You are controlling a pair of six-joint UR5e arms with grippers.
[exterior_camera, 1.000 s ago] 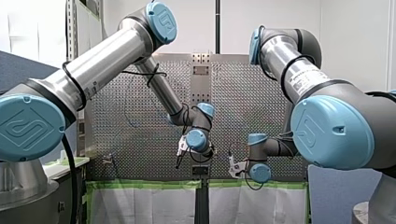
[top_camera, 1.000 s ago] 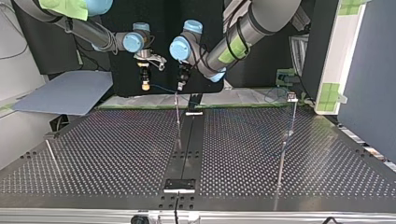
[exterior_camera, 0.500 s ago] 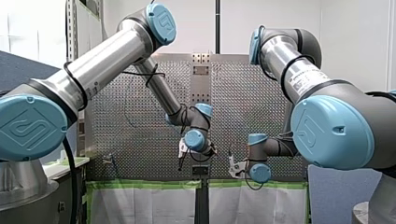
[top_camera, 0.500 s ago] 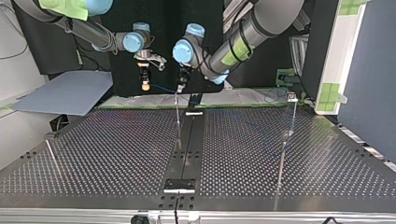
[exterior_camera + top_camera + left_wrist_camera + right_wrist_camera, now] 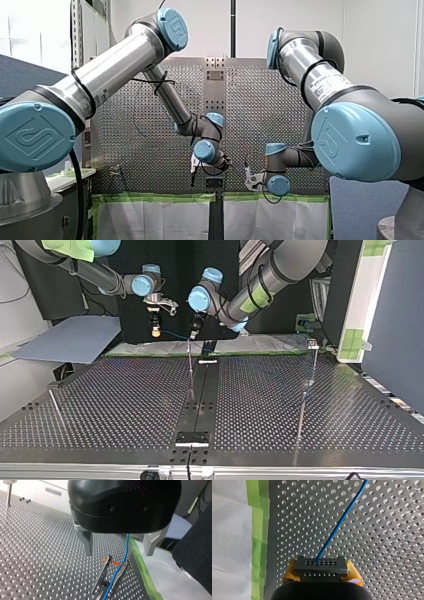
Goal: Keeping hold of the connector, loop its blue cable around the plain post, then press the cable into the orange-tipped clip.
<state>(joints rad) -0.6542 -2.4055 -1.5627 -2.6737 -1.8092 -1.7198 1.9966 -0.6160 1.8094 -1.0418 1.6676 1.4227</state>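
1. While my right gripper (image 5: 321,570) is clamped on the connector (image 5: 320,564), its yellow pads (image 5: 353,573) press against the two short ends of that dark block, whose face carries rows of small holes.
2. The blue cable (image 5: 339,522) leaves the connector's face and runs in a straight line over the perforated table (image 5: 392,545), away from the gripper. A strip of green tape (image 5: 258,517) borders the table beside it.
3. My left gripper (image 5: 118,554) is spread wide and grasps nothing. Its metal fingers (image 5: 86,542) stand one on each side of the cable, apart from it.
4. Under that gripper lies the orange-tipped clip (image 5: 100,578), made of two metal arms. The cable passes over the arms and the orange tips; I cannot tell whether it is fully seated.
5. The plain post (image 5: 9,493) stands well apart from the clip, near the table's far edge in the left wrist view. I cannot tell whether the cable goes around it.
6. Seen in the top view, both grippers hang near the table's far edge, close to the dark middle strip, with my right gripper at the left of my left one and the cable spanning the gap between them.
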